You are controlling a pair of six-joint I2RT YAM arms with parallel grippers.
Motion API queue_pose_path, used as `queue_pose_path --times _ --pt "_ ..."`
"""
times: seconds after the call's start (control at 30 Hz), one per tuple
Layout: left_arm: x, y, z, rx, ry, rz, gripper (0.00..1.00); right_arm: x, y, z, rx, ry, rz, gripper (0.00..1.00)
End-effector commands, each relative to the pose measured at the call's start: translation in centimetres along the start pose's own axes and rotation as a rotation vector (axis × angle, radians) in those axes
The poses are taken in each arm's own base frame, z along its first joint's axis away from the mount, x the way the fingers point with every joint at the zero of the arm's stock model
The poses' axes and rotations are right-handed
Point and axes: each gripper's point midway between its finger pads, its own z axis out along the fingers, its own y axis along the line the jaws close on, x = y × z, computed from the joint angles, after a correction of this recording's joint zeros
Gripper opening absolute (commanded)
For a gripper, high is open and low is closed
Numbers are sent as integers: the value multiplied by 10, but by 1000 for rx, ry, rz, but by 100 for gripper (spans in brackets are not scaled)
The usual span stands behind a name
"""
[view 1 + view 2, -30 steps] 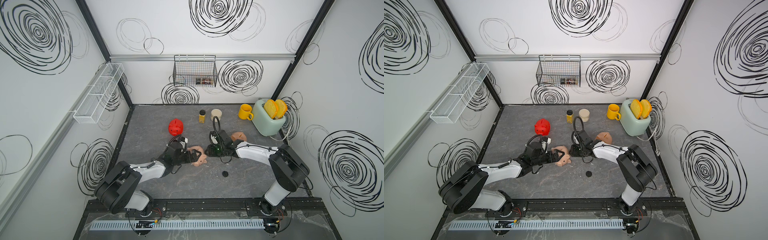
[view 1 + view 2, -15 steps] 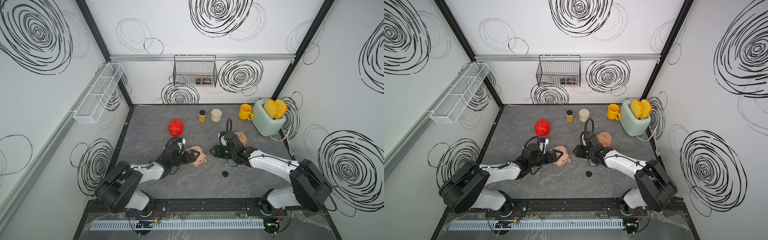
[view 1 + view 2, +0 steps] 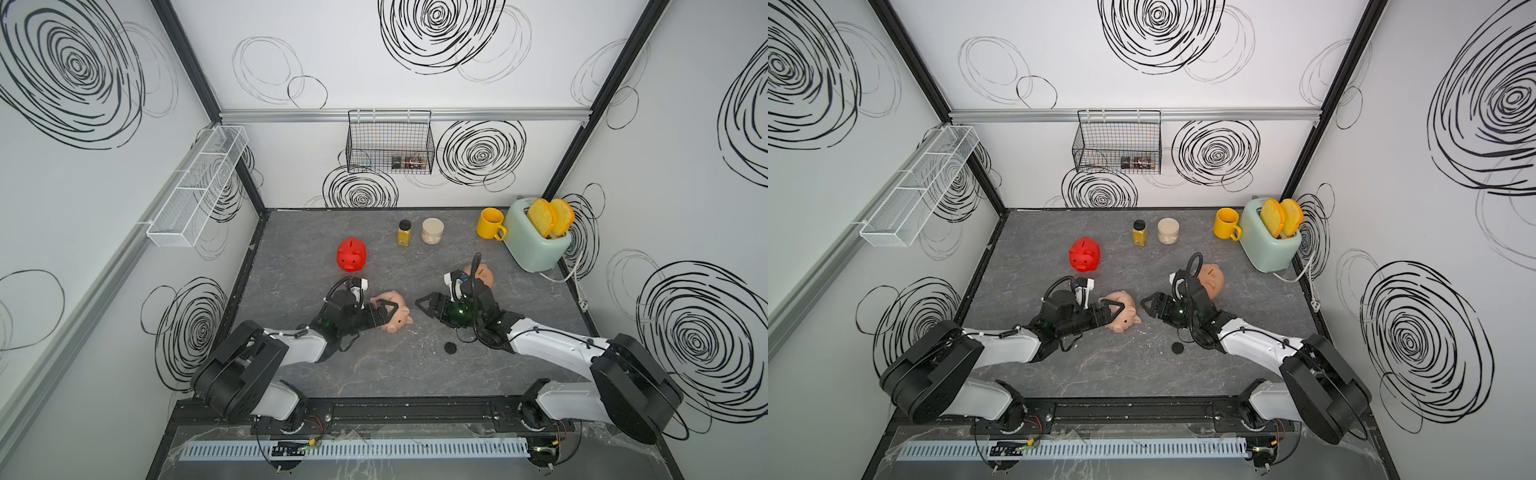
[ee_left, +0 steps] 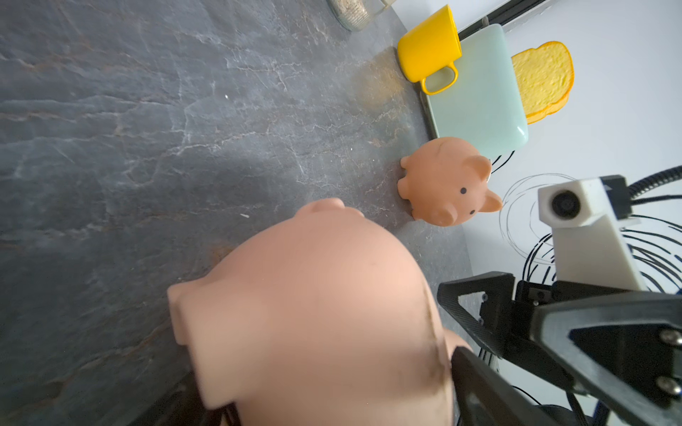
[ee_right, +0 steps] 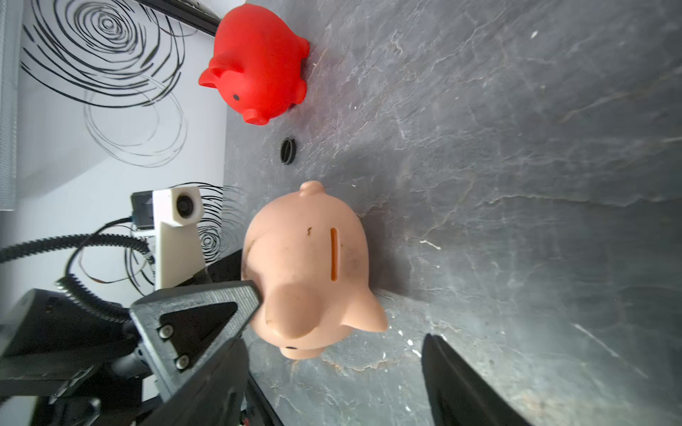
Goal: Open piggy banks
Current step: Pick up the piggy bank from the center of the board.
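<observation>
Left hand (image 3: 384, 312) pinches the pale pink piggy bank (image 3: 398, 321) at mid-desk (image 3: 311, 249). Right hand (image 3: 420, 305), fingers spread and empty, hovers near it without touching. A black plug (image 3: 449, 347) lies loose close by. The red piggy bank (image 3: 352, 254) stands farther back, and the peach-tan piggy bank (image 3: 485, 274) sits behind the right arm (image 3: 548, 340).

both arms are reaching low from the bottom corners toward mid-frame in both top views, wrists rolled onto their sides. the left arm (image 3: 291, 349) is stretching up and right, and the left gripper (image 3: 392, 316) is clamping the pig (image 3: 397, 323) across its body. the right arm (image 3: 552, 345) is stretching up and left; the right gripper (image 3: 422, 305) is hanging empty, jaws spread wide, tips pointing left, just apart from the left gripper.
</observation>
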Motion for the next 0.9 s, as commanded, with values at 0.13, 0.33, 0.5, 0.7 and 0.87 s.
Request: queue_pose_path --times 0.13,0.33,0.5,0.7,0.87 --pt "16 16 -3 -14 41 -69 96 12 18 12 -95 49 118 98" --pt "16 17 -2 -15 43 -71 96 16 25 18 -130 41 151 97" --pt "17 17 -2 -14 44 -77 96 17 16 20 -104 38 190 98" --pt "16 17 -2 -17 46 -76 96 23 5 28 -108 76 228 98" --pt "17 18 -2 -19 46 -79 96 27 3 31 -138 87 275 98"
